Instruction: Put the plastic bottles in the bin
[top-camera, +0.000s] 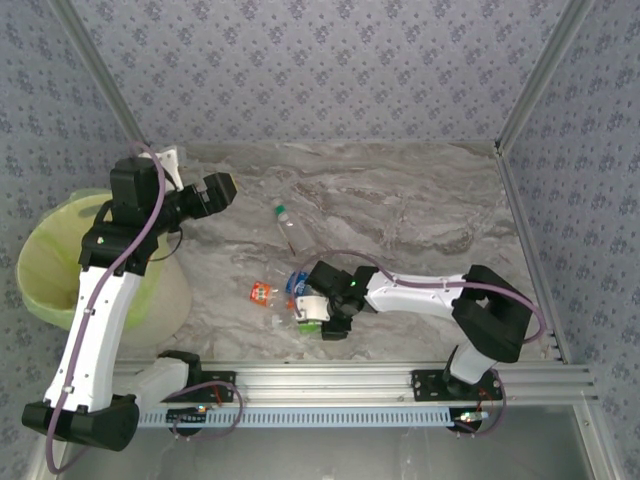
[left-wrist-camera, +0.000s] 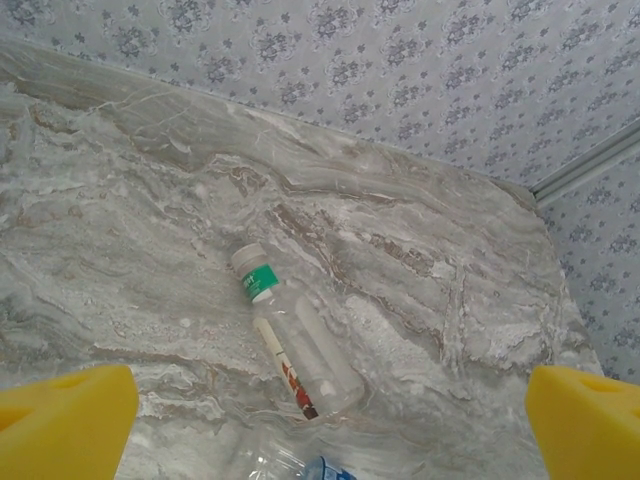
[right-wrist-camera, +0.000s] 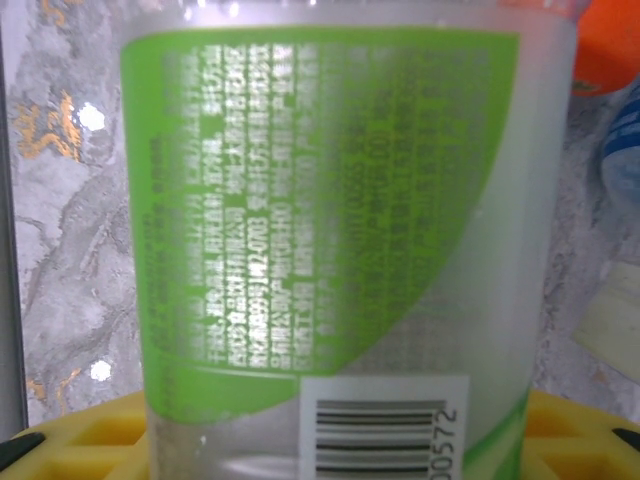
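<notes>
My right gripper (top-camera: 322, 316) is low over the table near the front edge, shut on a green-label plastic bottle (top-camera: 311, 309). In the right wrist view that bottle (right-wrist-camera: 330, 230) sits between the yellow pads (right-wrist-camera: 85, 435), which press on both of its sides. A blue-labelled bottle (top-camera: 296, 283) and an orange-labelled bottle (top-camera: 262, 293) lie just beside it. Farther back lies a clear bottle with a green cap band (top-camera: 290, 228) (left-wrist-camera: 295, 345). My left gripper (top-camera: 218, 190) hangs open above the table's left part, beside the yellow-green bin (top-camera: 30, 255).
The bin with its green liner stands off the table's left side, partly under the left arm. Patterned walls and metal posts close the back and the right. An aluminium rail (top-camera: 380, 378) runs along the near edge.
</notes>
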